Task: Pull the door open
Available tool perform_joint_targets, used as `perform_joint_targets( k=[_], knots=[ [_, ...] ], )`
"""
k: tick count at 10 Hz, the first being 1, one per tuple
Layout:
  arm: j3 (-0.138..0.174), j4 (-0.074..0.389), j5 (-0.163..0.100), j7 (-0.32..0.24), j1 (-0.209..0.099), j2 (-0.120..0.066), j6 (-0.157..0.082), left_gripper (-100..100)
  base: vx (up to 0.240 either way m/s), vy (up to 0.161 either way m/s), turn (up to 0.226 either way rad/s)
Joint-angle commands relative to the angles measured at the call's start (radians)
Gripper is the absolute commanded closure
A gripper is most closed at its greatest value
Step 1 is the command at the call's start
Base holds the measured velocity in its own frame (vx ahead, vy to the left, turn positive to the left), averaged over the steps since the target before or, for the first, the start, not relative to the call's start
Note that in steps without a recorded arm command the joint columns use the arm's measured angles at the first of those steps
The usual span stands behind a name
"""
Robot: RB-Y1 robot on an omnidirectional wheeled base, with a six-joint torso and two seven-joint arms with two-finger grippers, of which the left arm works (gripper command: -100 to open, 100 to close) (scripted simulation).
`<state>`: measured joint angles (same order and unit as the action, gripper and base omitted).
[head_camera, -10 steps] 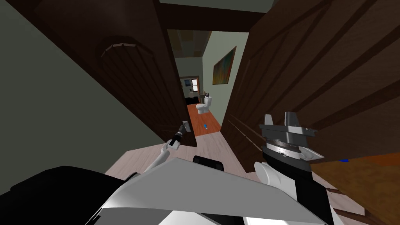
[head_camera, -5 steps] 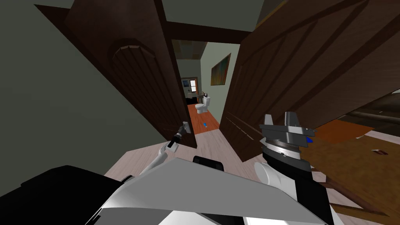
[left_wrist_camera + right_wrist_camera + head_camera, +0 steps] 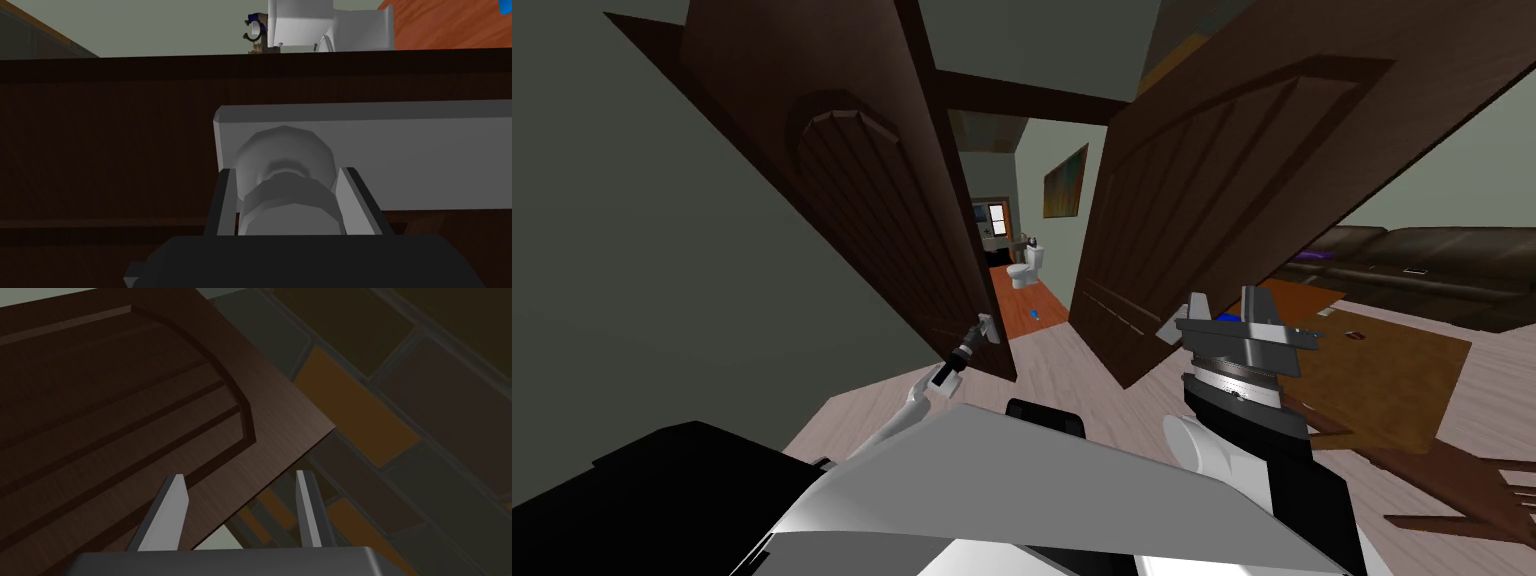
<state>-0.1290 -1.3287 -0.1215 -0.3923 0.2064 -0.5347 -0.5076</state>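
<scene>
Left claw tight around grey knob of dark door; right claw wide apart.

- The toilet is sitting beyond the gap between the left door and the right door.
- The knob is sitting within the left claw.

Dark brown panelled door ajar, upright; round grey knob near its free edge.
</scene>
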Motion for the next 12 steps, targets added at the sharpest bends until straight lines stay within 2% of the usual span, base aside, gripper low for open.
perform_joint_targets(
  k=[1, 2, 3, 4, 5, 11, 12],
  knots=[
    [-0.009, -0.016, -0.002, -0.02, 0.027, -0.031, -0.024, 100, -0.224, 0.111, -0.148],
    [-0.015, -0.021, -0.003, -0.028, 0.037, -0.043, -0.035, 100, -0.201, 0.108, -0.091],
    [-0.016, -0.021, -0.001, -0.021, 0.029, -0.031, -0.023, 100, -0.09, 0.039, -0.023],
    [-0.028, -0.018, 0.0, -0.034, 0.041, -0.048, -0.045, 100, -0.151, 0.064, -0.117],
    [-0.029, -0.017, 0.0, -0.038, 0.043, -0.053, -0.051, 100, -0.199, 0.087, -0.151],
    [-0.054, -0.007, 0.0, -0.081, 0.07, -0.116, -0.126, 100, -0.192, 0.099, -0.128],
    [-0.055, -0.006, 0.0, -0.083, 0.071, -0.12, -0.131, 100, -0.192, 0.06, -0.083]
  ],
)
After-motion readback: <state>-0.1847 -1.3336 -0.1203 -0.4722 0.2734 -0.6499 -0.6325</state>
